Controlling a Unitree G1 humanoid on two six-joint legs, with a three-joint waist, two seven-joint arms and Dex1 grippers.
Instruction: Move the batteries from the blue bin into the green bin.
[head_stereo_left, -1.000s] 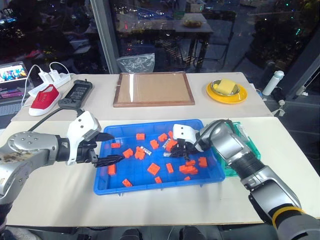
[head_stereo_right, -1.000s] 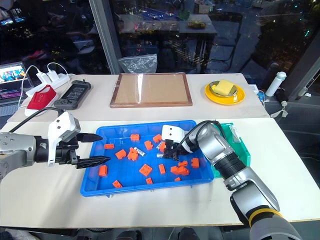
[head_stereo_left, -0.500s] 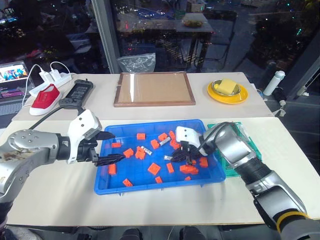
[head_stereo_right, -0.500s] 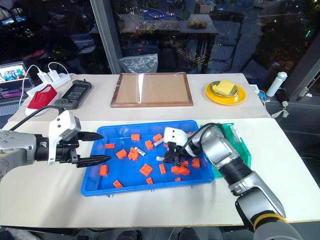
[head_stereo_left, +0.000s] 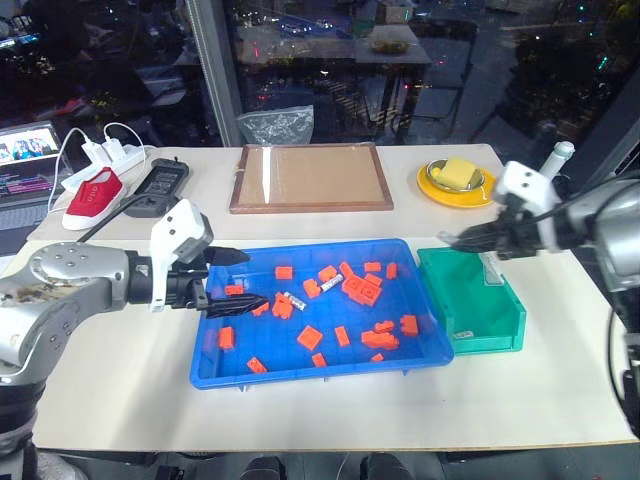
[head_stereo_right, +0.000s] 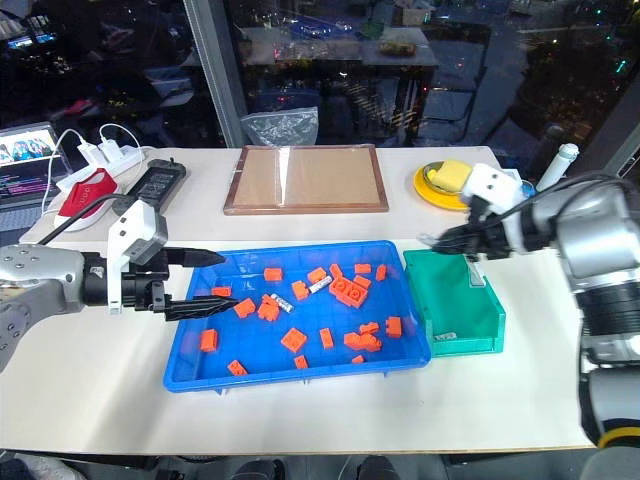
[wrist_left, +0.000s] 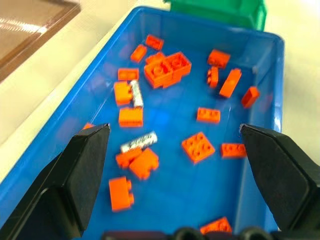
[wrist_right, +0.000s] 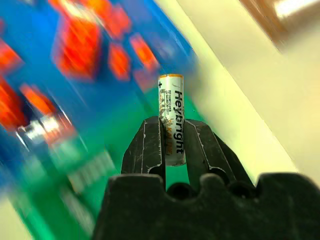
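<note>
The blue bin (head_stereo_left: 310, 372) lies in the middle of the table, strewn with orange blocks. Two batteries (head_stereo_left: 293, 298) (head_stereo_left: 330, 282) lie among them toward its far side; the left wrist view shows them too (wrist_left: 139, 142) (wrist_left: 135, 93). My left gripper (head_stereo_left: 238, 280) hovers open over the bin's left end, nothing between its fingers. The green bin (head_stereo_left: 470, 300) stands against the blue bin's right side. Above its far left corner my right gripper (head_stereo_left: 447, 239) is shut on a battery (wrist_right: 171, 115), which stands upright between the fingers in the right wrist view.
On the table behind are a wooden framed tray (head_stereo_left: 310, 177), a yellow dish (head_stereo_left: 455, 185) with a yellow lump, a red shoe (head_stereo_left: 90, 195), a black device (head_stereo_left: 158, 185) and a power strip (head_stereo_left: 110, 155). A white bottle (head_stereo_left: 550, 162) stands at the far right.
My right gripper has closed on a battery, lifted out of the blue bin and swung right to above the green bin. The left gripper has barely shifted.
</note>
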